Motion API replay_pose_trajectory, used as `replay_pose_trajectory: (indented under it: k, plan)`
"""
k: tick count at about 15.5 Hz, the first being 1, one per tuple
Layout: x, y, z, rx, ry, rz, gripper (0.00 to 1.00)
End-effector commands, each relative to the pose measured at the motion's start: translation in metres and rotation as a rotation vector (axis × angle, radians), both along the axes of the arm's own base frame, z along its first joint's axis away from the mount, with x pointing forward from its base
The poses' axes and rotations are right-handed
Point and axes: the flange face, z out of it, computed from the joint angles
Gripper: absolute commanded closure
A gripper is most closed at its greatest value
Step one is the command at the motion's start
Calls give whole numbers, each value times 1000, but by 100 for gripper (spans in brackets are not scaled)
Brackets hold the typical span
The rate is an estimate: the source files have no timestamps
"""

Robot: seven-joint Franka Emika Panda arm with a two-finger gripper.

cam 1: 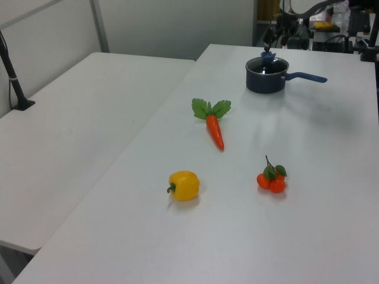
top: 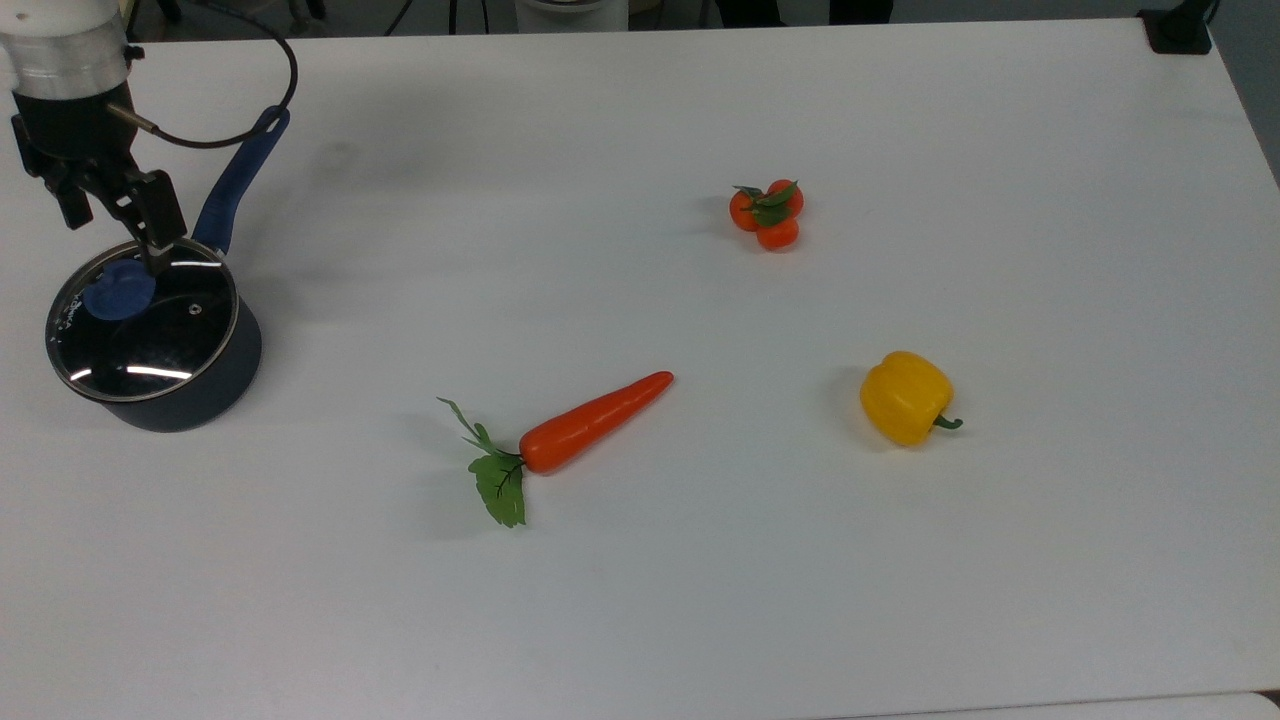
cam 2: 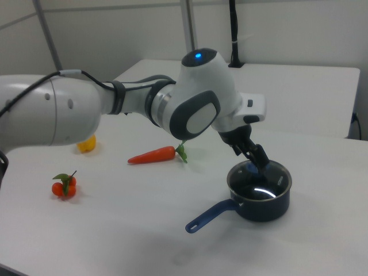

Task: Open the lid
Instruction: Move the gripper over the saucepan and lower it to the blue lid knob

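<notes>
On the white table (top: 700,600), the glass lid (top: 142,320) sits on the dark saucepan (top: 190,395). The gripper (top: 112,240) hangs above its blue knob (top: 118,294), fingers apart, holding nothing. Grabbing and lifting are not yet done.

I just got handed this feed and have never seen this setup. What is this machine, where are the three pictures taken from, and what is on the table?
It is a single white robot arm ending in a two-finger gripper, open and holding nothing. One camera looks down on the table; the other two look across it from opposite sides. On the white table stands a dark saucepan with a blue handle, covered by a glass lid with a blue knob. The gripper hangs just above that knob. Also lying there: a carrot, a yellow pepper and a cluster of small tomatoes.
</notes>
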Motion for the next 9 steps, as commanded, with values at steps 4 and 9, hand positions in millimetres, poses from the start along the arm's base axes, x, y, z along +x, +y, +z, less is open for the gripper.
replay_pose_trajectory:
  k: [4, 9]
  plan:
    - [10, -5, -28, -37, -47, 30, 0]
    - [11, -5, -35, -40, -61, 27, 2]
